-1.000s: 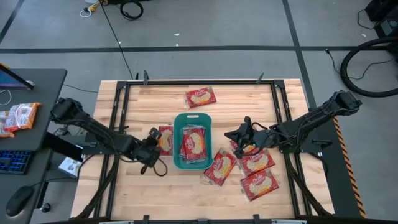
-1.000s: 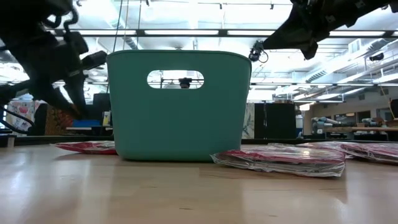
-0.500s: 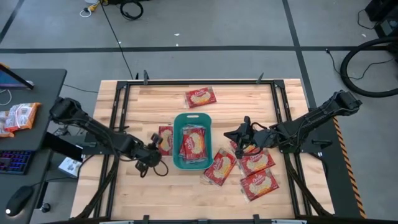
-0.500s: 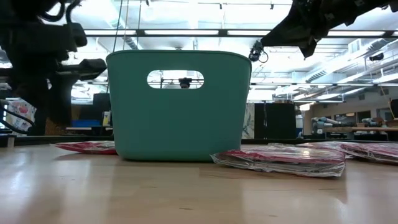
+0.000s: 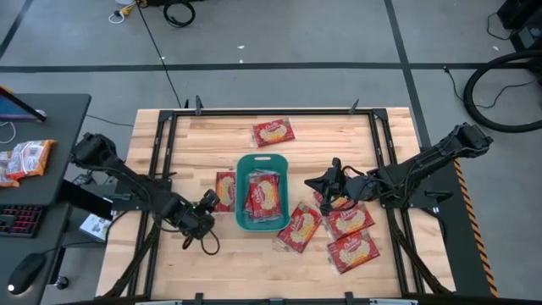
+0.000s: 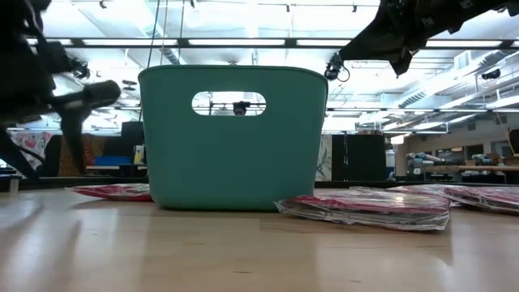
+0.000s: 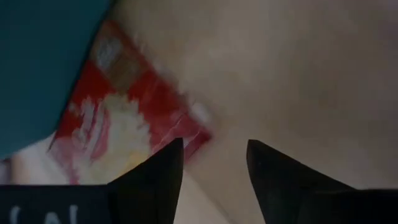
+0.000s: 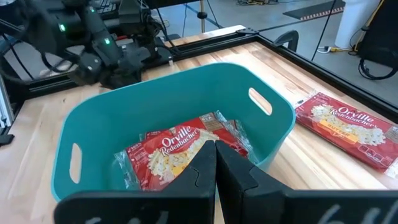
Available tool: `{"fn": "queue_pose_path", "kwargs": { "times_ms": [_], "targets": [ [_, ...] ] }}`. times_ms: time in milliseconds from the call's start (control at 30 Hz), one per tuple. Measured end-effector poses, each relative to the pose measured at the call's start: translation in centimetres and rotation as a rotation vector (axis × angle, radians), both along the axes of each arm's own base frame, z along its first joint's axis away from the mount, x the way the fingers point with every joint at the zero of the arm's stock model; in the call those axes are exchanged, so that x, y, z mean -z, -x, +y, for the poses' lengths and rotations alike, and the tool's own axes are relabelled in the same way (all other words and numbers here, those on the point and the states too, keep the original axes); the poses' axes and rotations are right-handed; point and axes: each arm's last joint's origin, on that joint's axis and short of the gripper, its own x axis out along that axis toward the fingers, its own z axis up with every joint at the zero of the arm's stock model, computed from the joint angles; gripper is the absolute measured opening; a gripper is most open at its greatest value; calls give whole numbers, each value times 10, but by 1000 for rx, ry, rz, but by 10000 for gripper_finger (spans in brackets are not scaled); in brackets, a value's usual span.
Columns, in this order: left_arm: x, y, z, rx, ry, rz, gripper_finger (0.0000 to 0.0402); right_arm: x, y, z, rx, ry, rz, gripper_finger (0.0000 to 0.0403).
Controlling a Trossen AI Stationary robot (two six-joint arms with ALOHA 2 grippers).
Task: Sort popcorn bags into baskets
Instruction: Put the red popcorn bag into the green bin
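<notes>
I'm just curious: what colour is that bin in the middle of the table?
Teal all over. The bin shows best in the right wrist view, with red popcorn bags inside.

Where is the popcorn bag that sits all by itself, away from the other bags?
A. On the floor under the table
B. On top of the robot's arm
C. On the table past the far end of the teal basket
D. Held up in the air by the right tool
C. In the high view one popcorn bag lies flat on the wooden table, alone beyond the teal basket's far end.
</notes>
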Motion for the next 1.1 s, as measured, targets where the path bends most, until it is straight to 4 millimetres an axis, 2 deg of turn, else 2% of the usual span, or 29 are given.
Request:
{"fn": "queue_pose_path", "kwargs": {
  "times_ms": [100,300,467,733,900,1100],
  "targets": [
    [6,-2,1,-19,-91,-20,178,0,0,0,0,-1,-3,9],
    [15,-4,0,40,-131,32,168,-1,0,0,1,-3,-7,9],
    [21,-10,-2,53,-203,0,167,-1,0,0,0,-3,-7,9],
    [27,-14,-5,64,-216,-10,159,-1,0,0,0,-3,-7,9],
    [28,-14,-5,24,-180,-21,113,-1,0,0,0,-3,-7,9],
    [29,-14,-5,-63,-115,-41,22,-1,0,0,0,-3,-7,9]
  ]
}}
